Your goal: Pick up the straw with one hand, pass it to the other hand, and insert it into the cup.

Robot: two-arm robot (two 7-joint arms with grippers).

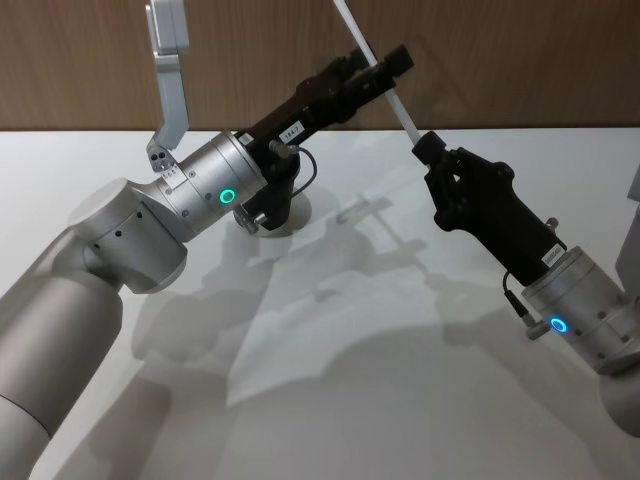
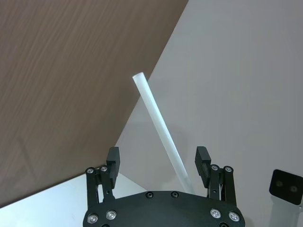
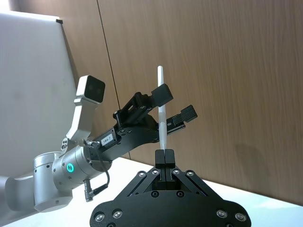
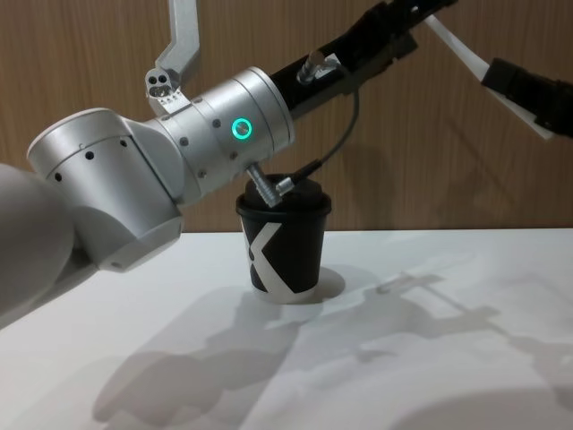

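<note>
Straw (image 1: 402,112) aloft, tilted; low end pinched in right gripper (image 1: 428,150) | left gripper (image 1: 378,62) fingers spread either side of mid-shaft, placed to take handover | cup (image 4: 285,246) on table (image 4: 430,296) under left arm, lidded, awaiting insertion

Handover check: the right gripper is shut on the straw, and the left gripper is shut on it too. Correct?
Not quite. The left gripper is open: the left wrist view shows its fingers spread, with the straw between them. The right gripper is shut on the straw, as you said.
</note>
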